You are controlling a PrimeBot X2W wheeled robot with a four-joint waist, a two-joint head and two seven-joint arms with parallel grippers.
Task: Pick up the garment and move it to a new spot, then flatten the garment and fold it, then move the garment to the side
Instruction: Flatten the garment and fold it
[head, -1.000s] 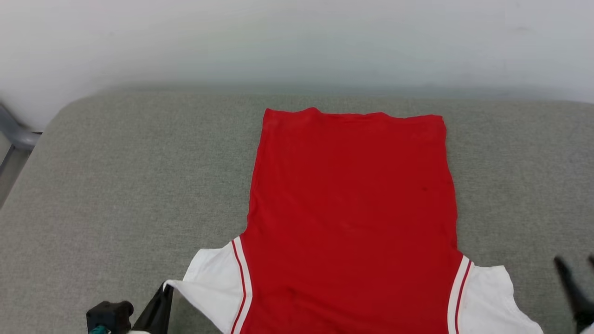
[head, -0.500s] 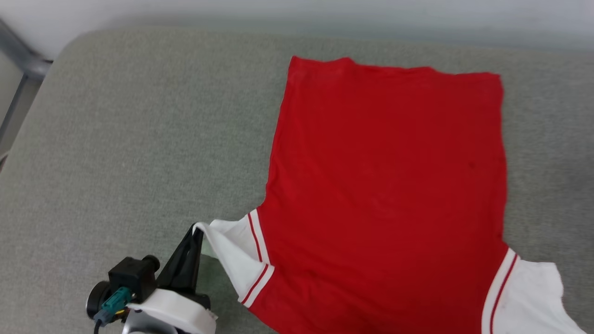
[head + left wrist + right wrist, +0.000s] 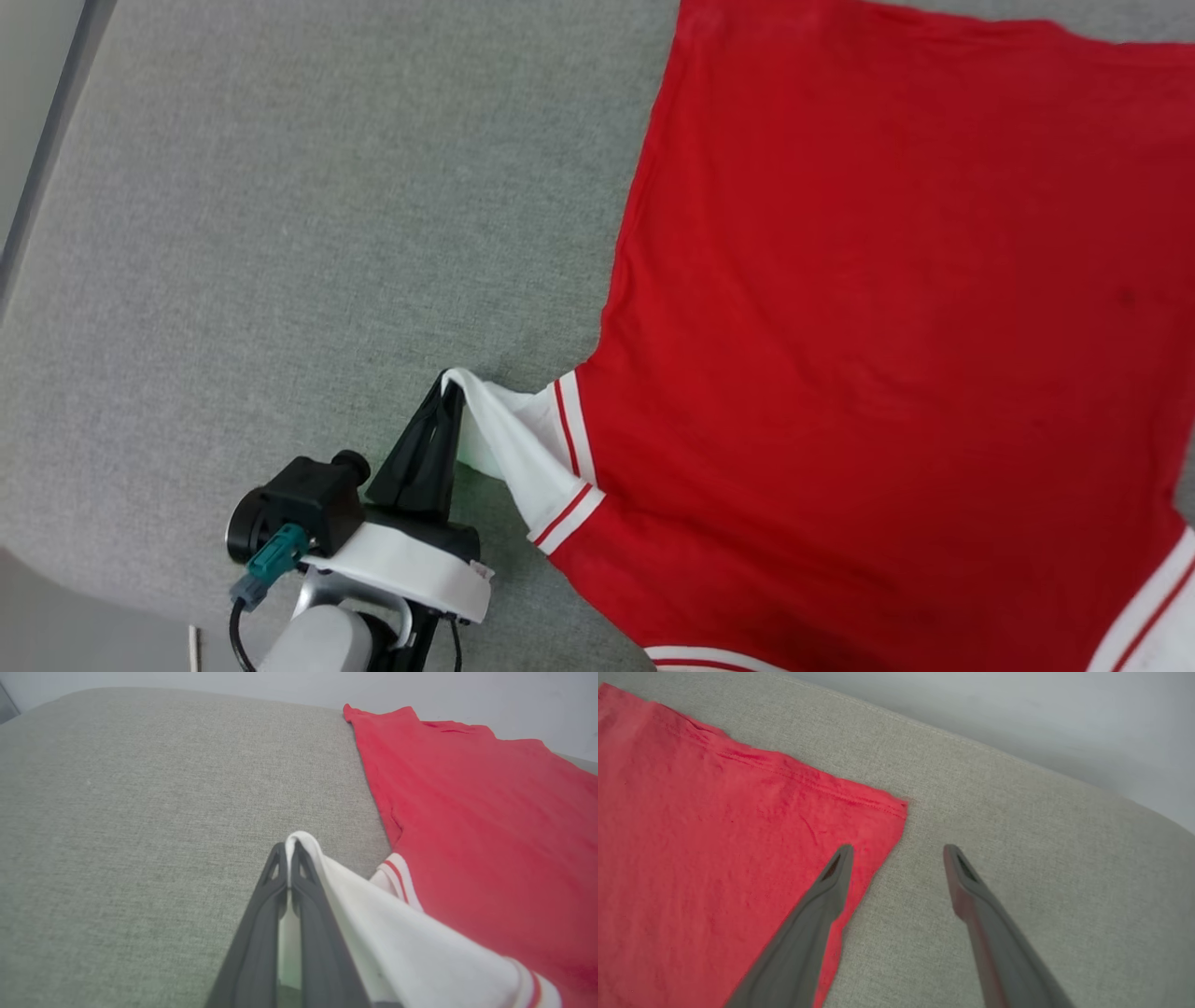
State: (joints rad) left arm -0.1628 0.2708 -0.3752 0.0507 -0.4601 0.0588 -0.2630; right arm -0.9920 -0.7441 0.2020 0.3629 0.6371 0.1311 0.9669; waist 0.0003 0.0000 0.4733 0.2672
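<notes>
Head view: the garment (image 3: 887, 327) lies spread, plain red side up, on the grey fabric-covered tabletop (image 3: 280, 233), filling the right of the frame. The left gripper (image 3: 449, 390) is pressed together on the tip of the white sleeve (image 3: 509, 439), which is lifted clear of the surface.

Left wrist view: the 2 fingers pinch a thin fold of sleeve at their very tips, and the bite looks shallow. Risk: the cloth slips free under a sideways pull, or the pull drags the flat body and rucks it.

Right wrist view: the right gripper (image 3: 899, 850) is spread wide by the hem corner (image 3: 892, 809), holding nothing. Neither finger touches the cloth. Risk: a low sweep would catch and crease that corner.

Surface: coarse weave, probably grippy, with rounded edges. Room: a pale, bare wall (image 3: 1017, 709) stands behind.
</notes>
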